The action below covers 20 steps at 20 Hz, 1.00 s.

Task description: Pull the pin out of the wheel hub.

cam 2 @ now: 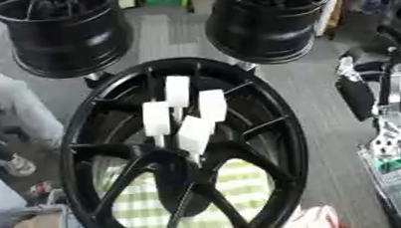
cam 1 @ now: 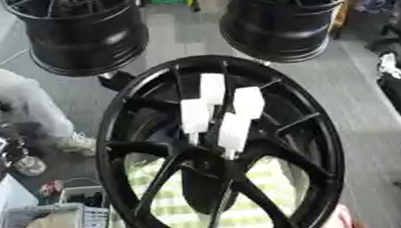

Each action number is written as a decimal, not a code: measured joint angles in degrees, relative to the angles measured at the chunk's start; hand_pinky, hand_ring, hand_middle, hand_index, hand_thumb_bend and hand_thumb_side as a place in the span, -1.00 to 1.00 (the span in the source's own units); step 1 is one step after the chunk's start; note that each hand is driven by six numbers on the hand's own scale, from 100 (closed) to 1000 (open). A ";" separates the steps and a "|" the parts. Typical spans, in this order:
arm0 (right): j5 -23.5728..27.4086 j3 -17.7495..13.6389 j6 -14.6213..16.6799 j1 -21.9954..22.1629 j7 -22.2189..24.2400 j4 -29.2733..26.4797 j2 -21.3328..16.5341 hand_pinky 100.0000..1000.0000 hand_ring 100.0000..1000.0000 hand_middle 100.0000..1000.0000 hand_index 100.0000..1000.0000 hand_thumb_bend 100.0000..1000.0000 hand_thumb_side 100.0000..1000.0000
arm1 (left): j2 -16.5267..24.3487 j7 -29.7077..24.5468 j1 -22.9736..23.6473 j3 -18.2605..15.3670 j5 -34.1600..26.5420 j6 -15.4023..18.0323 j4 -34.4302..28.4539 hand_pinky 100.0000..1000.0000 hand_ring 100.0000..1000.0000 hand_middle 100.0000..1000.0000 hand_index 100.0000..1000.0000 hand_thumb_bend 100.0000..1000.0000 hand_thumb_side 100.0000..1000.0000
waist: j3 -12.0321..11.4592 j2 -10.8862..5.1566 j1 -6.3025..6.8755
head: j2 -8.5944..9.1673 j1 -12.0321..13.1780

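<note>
a black wheel hub fills the middle of the view, lying flat with its spokes facing the camera, over a green checked cloth. two more black wheels stand behind it on the grey floor. four white pins stick out of the hub's centre, bunched close together, all still seated. the right robot hand shows at the edge of the view, with its fingers apart; i cannot tell whether the left hand's fingers are apart or together. the risk, as i judge it: the pins sit so near one another that a reach could nudge a neighbour, and a skewed pull might rock the wheel.
</note>
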State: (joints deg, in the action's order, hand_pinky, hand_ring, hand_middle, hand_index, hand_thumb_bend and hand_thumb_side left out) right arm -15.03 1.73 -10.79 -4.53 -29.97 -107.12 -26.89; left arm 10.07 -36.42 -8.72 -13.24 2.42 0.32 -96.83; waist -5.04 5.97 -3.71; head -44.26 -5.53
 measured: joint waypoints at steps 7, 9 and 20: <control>-3.74 10.31 0.65 -4.89 6.55 -0.30 -10.44 0.33 0.39 0.61 0.85 -1.00 -0.26 | 0.48 -0.33 0.00 0.35 0.11 0.10 0.00 0.21 0.14 0.20 0.52 -1.00 0.68 | -0.49 -0.30 -0.43 | 0.00 0.19; -3.56 13.37 1.23 -6.73 8.41 -0.01 -13.45 0.36 0.43 0.64 0.88 -1.00 -0.18 | 0.48 -0.41 0.00 0.38 0.11 0.10 0.00 0.21 0.14 0.20 0.52 -1.00 0.68 | -0.66 -0.33 -0.50 | 0.00 0.22; 5.47 25.36 1.60 -15.35 19.31 -4.62 -30.38 0.48 0.58 0.76 0.98 -1.00 -0.03 | 0.48 -1.03 -0.12 1.03 0.11 0.58 0.05 0.21 0.14 0.20 0.52 -1.00 0.68 | -2.16 -0.04 0.05 | 0.00 -0.38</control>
State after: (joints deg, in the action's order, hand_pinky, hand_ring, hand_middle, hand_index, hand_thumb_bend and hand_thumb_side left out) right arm -9.57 27.08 -9.18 -19.88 -10.66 -111.75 -57.27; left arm 10.55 -37.45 -8.84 -12.20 2.53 0.90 -96.78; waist -7.20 5.93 -3.66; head -44.26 -5.91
